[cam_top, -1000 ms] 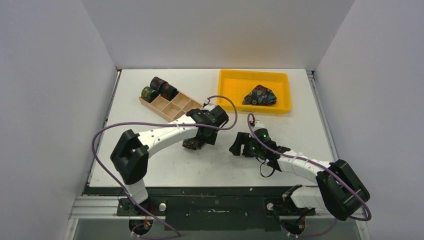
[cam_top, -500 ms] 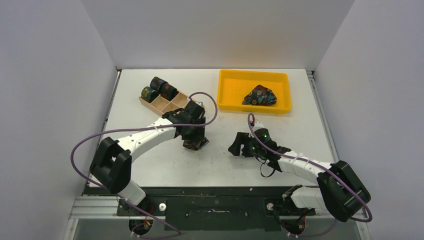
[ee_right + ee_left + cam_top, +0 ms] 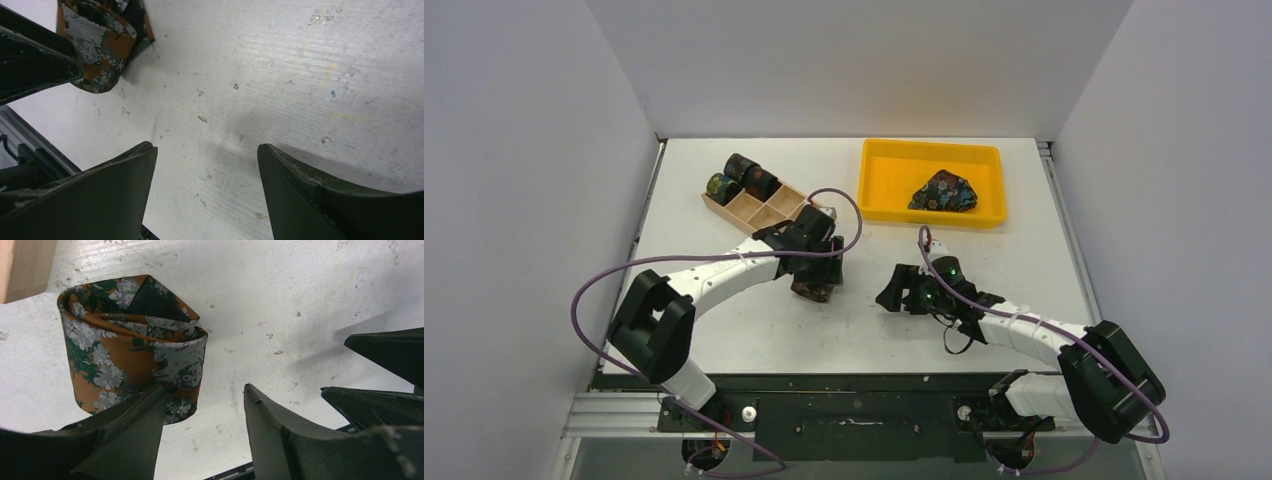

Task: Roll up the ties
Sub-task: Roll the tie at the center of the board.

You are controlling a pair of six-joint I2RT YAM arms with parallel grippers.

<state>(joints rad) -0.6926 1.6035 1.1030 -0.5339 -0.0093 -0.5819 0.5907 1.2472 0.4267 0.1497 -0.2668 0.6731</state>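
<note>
Rust-orange rolled tie (image 3: 132, 345) is sitting on the table (image 3: 300, 290) just outside my left gripper (image 3: 204, 390), which is gaping half-open, empty. Soft, light, prone to uncoiling, I'm judging; squeezing across the whole coil looks safest.
</note>
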